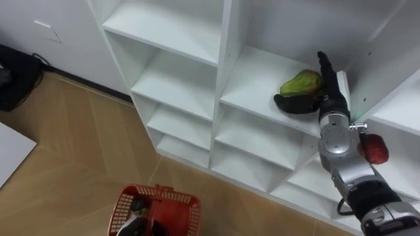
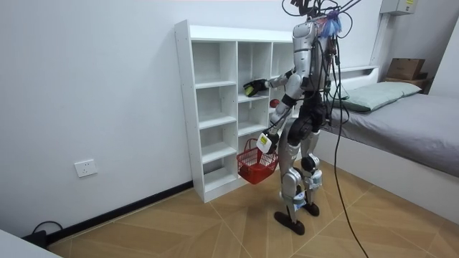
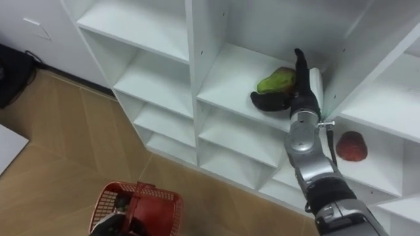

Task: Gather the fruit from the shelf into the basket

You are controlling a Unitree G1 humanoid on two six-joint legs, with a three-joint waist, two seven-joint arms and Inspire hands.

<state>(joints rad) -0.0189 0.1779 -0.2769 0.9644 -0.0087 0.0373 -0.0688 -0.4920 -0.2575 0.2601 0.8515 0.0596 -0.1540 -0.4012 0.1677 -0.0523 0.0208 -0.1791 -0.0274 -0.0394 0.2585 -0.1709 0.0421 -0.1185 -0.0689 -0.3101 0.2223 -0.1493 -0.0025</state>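
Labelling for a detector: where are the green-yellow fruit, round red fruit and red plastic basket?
green-yellow fruit [image 1: 300, 83], left eye view, upper skin.
round red fruit [image 1: 377, 149], left eye view, middle.
red plastic basket [image 1: 164, 192], left eye view, far rim.

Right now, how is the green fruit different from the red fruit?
The green fruit is lumpy and pear-shaped; the red fruit is rounder. The right robot hand curls round the green fruit; the red fruit lies untouched. The green fruit is in a higher compartment than the red fruit. Both are in the white closet.
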